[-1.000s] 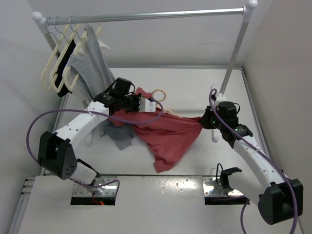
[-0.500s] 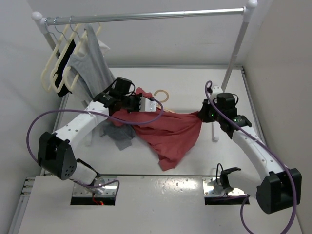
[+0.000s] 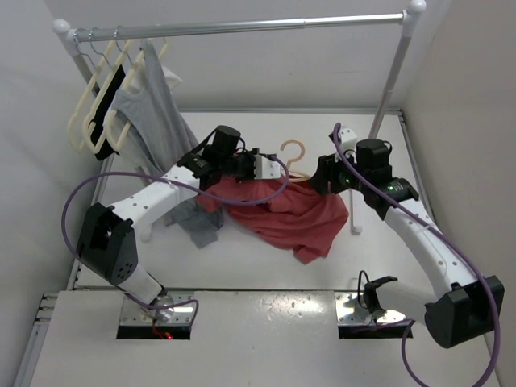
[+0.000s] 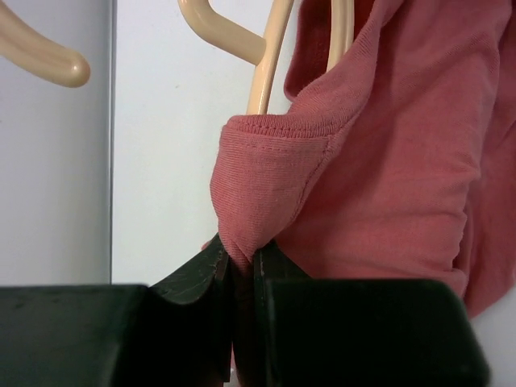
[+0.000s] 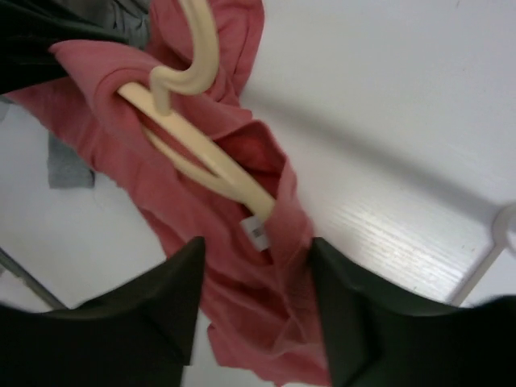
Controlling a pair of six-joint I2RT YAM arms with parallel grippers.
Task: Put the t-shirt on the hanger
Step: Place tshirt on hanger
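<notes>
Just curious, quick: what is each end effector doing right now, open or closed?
Left end effector: closed on the t-shirt.
Right end effector: open, holding nothing.

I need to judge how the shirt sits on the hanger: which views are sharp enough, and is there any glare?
Left wrist: t-shirt stitching sharp, hanger clear. Right wrist: right gripper's fingers dark and blurred, glare on the table. Top external: even light, soft shadows.

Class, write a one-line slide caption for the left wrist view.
Left tool pinches a hemmed edge of the t-shirt, with the hanger showing just above.
</notes>
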